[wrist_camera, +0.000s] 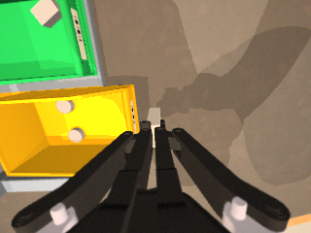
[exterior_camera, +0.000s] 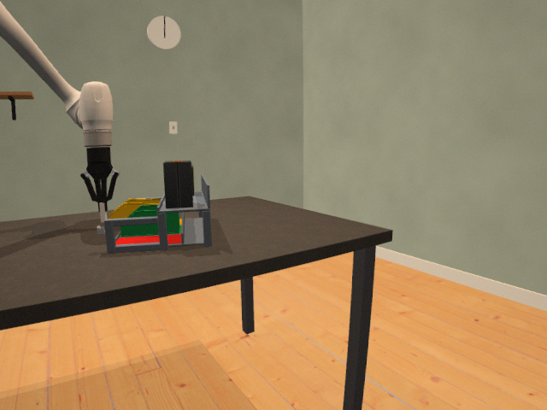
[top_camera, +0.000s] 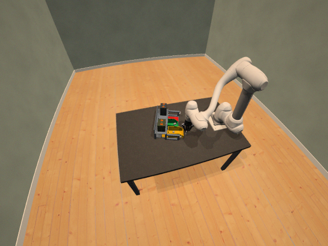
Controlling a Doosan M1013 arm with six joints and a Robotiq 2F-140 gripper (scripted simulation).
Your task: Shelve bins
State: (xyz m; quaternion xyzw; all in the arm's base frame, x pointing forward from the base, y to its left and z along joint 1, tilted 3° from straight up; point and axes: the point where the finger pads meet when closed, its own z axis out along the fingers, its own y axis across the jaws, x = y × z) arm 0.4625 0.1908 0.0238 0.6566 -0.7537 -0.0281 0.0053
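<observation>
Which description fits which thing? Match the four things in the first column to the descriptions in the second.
Things:
1. yellow bin
2. green bin
3. black boxes
4. gripper

Descriptions:
A. on top of the shelf
B. shut, over the table beside a bin
C. holds two round pale parts
D. holds a pale block

Pairs: 1-C, 2-D, 3-A, 4-B
</observation>
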